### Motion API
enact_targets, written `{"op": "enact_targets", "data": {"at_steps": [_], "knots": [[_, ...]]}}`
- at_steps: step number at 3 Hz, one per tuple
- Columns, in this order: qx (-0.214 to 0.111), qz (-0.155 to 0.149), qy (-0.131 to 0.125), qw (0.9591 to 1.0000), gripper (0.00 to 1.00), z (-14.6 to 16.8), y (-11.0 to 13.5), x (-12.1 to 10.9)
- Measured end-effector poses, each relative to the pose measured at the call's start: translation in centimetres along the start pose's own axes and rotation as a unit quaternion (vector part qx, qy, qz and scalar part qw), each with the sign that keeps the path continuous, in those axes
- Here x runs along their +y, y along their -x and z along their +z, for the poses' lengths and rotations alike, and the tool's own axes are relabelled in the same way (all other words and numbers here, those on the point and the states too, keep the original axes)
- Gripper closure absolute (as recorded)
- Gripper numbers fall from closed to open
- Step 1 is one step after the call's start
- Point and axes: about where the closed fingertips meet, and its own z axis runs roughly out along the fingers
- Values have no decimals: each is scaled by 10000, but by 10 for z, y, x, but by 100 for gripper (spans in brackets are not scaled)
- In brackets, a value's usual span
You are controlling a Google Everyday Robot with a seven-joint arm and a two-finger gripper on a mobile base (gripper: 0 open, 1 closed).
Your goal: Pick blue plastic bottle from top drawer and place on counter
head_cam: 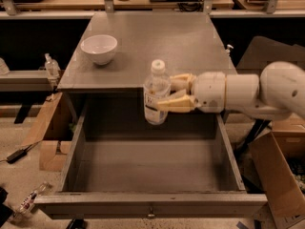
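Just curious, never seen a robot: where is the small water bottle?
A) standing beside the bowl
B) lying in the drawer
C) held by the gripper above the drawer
C: the gripper clasps the blue plastic bottle upright above the open top drawer.

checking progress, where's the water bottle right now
Mid-view, the blue plastic bottle is held upright by the gripper above the open top drawer, at the front edge of the counter, right of the white bowl.

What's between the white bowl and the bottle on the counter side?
Only bare counter, in the camera view; the hand holds the bottle above the open drawer.
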Motion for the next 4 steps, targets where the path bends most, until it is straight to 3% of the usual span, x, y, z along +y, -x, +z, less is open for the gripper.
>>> {"op": "enact_targets", "data": {"at_steps": [1,2,3,4], "knots": [[285,-119,-213,9993,100,-24,64,-39],[629,3,-380,9973,100,-21,97,-90],[747,249,-471,9958,100,4,111,-143],[611,370,-709,9949,100,16,115,-195]]}}
